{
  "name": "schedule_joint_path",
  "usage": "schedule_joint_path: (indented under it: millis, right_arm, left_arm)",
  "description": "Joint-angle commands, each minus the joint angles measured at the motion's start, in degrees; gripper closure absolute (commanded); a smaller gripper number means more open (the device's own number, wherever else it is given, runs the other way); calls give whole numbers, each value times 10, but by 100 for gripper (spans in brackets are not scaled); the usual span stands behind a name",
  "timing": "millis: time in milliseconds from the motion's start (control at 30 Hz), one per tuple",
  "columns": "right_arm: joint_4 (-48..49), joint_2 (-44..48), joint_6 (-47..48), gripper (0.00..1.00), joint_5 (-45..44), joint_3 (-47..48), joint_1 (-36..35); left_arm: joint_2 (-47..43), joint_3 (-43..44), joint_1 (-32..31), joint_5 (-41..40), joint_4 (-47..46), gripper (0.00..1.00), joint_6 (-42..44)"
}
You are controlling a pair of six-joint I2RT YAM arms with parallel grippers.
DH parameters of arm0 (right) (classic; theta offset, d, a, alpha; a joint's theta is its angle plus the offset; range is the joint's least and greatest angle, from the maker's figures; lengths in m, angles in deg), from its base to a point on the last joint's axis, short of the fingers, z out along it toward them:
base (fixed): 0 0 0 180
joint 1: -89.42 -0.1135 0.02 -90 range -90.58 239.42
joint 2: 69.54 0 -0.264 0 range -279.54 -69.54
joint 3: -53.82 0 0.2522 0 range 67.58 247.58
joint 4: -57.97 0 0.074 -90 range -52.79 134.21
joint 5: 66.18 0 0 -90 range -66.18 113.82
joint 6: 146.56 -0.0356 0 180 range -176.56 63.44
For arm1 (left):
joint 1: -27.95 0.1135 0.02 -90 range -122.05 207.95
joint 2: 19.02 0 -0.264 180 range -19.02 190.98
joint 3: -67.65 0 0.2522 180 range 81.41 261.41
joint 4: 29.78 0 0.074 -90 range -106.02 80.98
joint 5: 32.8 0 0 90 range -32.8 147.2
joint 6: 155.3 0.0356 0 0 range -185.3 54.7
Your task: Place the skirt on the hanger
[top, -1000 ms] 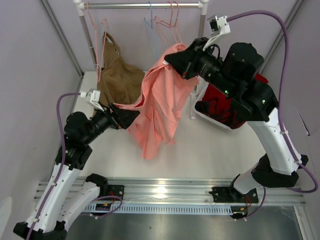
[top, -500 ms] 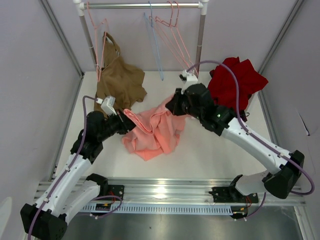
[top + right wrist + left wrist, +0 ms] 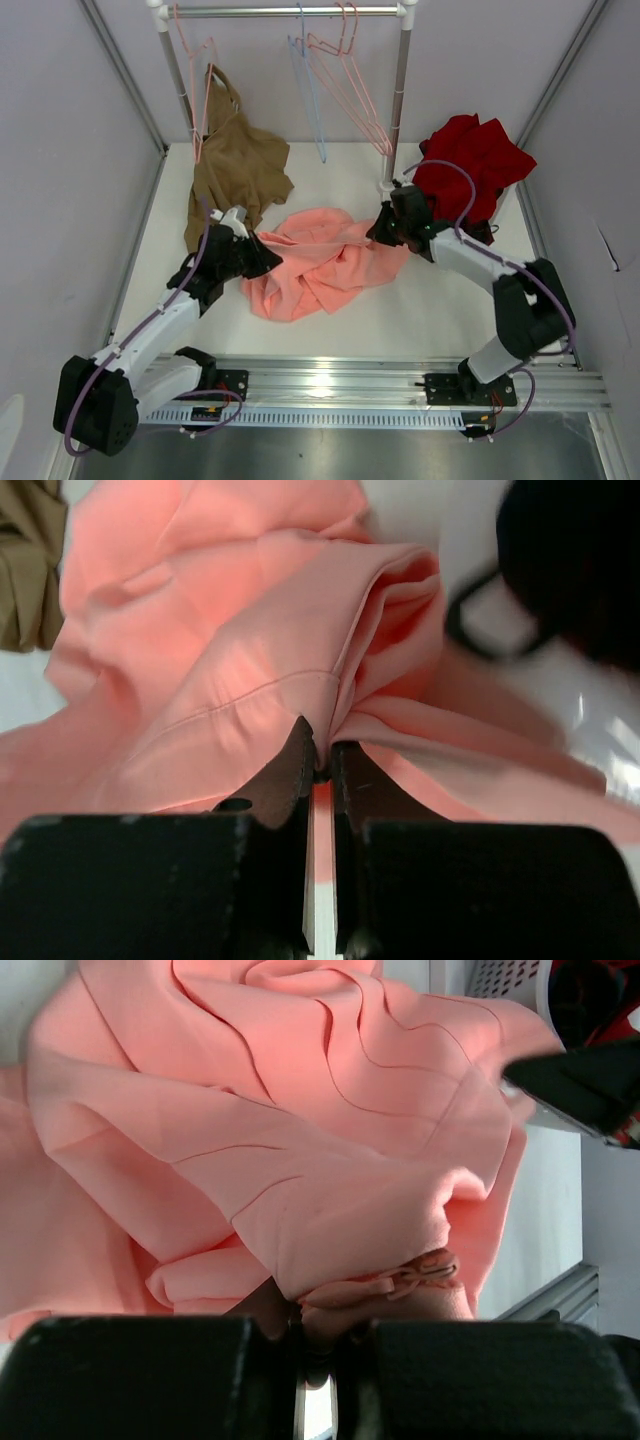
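Note:
The salmon-pink skirt (image 3: 320, 262) lies crumpled on the white table between both arms. My left gripper (image 3: 262, 258) is at its left edge, shut on a fold of the fabric beside a small drawstring bow (image 3: 318, 1328). At the skirt's right edge my right gripper (image 3: 385, 232) is also shut, pinching a gathered ridge of cloth (image 3: 322, 768). Folds of the skirt (image 3: 300, 1140) (image 3: 230, 650) fill both wrist views. The light blue hanger (image 3: 305, 90) hangs bare from the rail at the back, apart from both grippers.
Pink wire hangers (image 3: 350, 90) hang to the right of the blue one. Another pink hanger (image 3: 195, 80) holds a tan-brown garment (image 3: 235, 170) at the left. A dark red garment (image 3: 475, 160) is heaped at the right. The rack's right post (image 3: 400, 100) stands just behind my right gripper.
The skirt, held up in the air a second ago, has come down and now lies on the table. Both arms dropped low and stretched out. The left gripper closed on the fabric.

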Motion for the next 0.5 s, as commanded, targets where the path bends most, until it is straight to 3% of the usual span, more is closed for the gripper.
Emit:
schedule_joint_path:
  millis: [0,133,200,367,467]
  right_arm:
    - [64,-89,17,100,24,96,11]
    - [30,-175,-11,100,-32,171,31]
    - [27,-184,-24,100,-71,164,34]
    - [31,-130,-62,100,-192,63,38]
    - [34,-73,-78,100,-218,16,50]
  left_arm:
    - [18,36,-5,-31,-45,100,-7]
    - [44,63,-14,-40,-57,100,-20]
    - [65,78,-24,-45,-60,100,-19]
    - [93,98,-66,-60,-62,100,-8]
    - [105,104,-81,-60,-69,100,-8]
